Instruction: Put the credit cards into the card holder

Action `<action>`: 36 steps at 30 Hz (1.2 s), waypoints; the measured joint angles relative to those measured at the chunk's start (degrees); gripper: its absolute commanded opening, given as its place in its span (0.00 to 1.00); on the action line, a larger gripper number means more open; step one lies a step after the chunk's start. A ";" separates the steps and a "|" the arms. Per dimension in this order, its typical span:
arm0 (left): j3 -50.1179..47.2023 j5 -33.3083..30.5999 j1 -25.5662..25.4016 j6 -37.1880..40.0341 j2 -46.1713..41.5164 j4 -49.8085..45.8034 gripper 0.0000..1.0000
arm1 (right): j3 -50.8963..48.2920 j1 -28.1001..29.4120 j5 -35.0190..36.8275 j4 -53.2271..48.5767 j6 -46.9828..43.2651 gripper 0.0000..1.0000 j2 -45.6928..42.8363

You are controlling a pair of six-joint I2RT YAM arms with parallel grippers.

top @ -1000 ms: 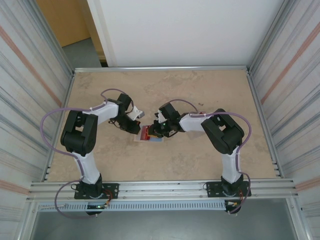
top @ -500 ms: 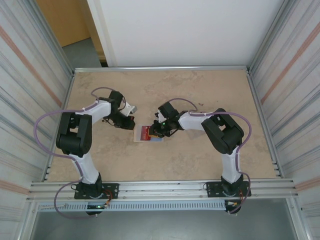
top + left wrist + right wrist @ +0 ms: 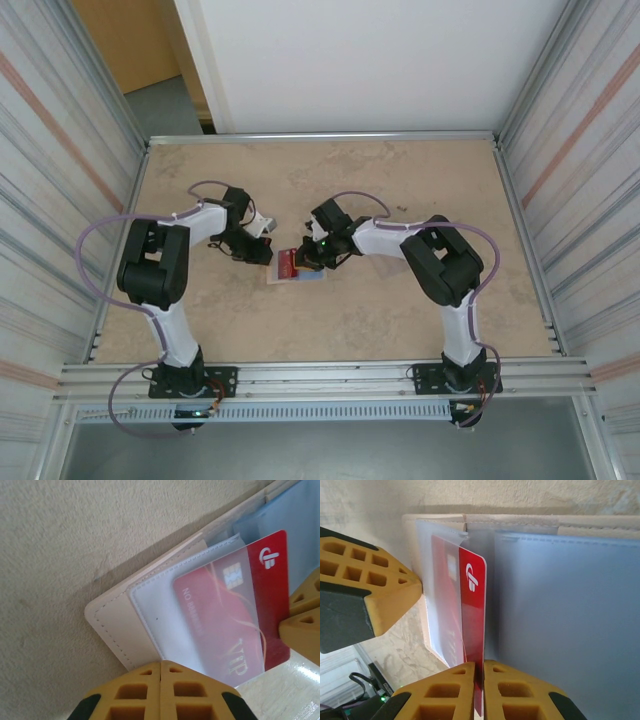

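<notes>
Spot: card holder [image 3: 300,277] lies open on the tabletop [image 3: 400,330], mid-table, between the two arms' tips.
Holder detail: beige stitched cover, a frosted sleeve over it, pale blue pockets beside that (left wrist view).
Card: one red credit card [image 3: 235,625] w/ chip and "VIP" lettering. Most of it is already under the frosted sleeve. A strip w/ the white logo sticks out toward the holder's middle.
R side: right fingers [image 3: 481,690] are pinched shut on the card's exposed edge, w/ just the card's thickness between them.
L side: left fingers [image 3: 161,685] are fully closed w/ nothing between them. Tips sit at the holder's outer edge by the sleeve, prob. pinning it down. Can't confirm contact.
Done so far: card is lined up w/ the sleeve mouth and most of the way in.
Left to do: slide the logo strip under, let go, back the arm off.
Other cards: can't tell how many are left to load.
Progress (my read): late in this card's insertion. Whole-task share is unclear.
Watch: holder could skid on the tabletop if the L side eases off. The sleeve lip could buckle if the card goes in skewed.
</notes>
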 measured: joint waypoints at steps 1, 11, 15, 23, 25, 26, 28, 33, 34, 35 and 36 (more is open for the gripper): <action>-0.02 0.07 0.00 -0.17 0.00 0.07 0.00 | 0.28 0.09 0.00 -0.24 -0.02 0.11 0.33; -0.04 0.52 0.00 -0.42 0.00 0.74 0.00 | 2.45 0.46 -0.07 -1.11 -0.24 0.10 1.92; -0.04 0.52 0.00 -0.39 0.00 0.72 0.00 | 3.67 0.52 -0.24 -2.29 -0.72 0.09 2.25; -0.04 0.26 0.00 -0.35 -0.07 0.66 0.00 | 6.05 1.11 -0.39 -3.96 -1.70 0.09 3.48; -0.04 -0.15 0.02 -0.35 -0.33 0.52 0.00 | 6.16 1.11 -0.39 -4.11 -1.73 0.09 3.72; -0.04 -0.42 0.02 -0.33 -0.59 0.52 0.00 | 6.16 1.11 -0.39 -4.26 -1.75 0.09 3.74; -0.04 -1.05 0.26 -0.35 -1.14 0.57 0.00 | 6.16 1.11 -0.39 -4.44 -1.90 0.09 3.76; -0.09 -2.75 1.09 -0.37 -1.44 0.76 0.00 | 6.23 1.11 -0.39 -4.48 -2.05 0.09 3.76; -0.09 -2.80 1.27 -0.37 -1.44 0.79 0.00 | 6.23 1.11 -0.39 -4.48 -2.08 0.09 3.78; -0.09 -2.82 1.31 -0.37 -1.44 0.83 0.00 | 6.25 1.11 -0.39 -4.48 -2.08 0.09 3.80; -0.09 -2.82 1.31 -0.37 -1.42 0.92 0.00 | 6.25 1.11 -0.39 -4.48 -2.08 0.09 3.85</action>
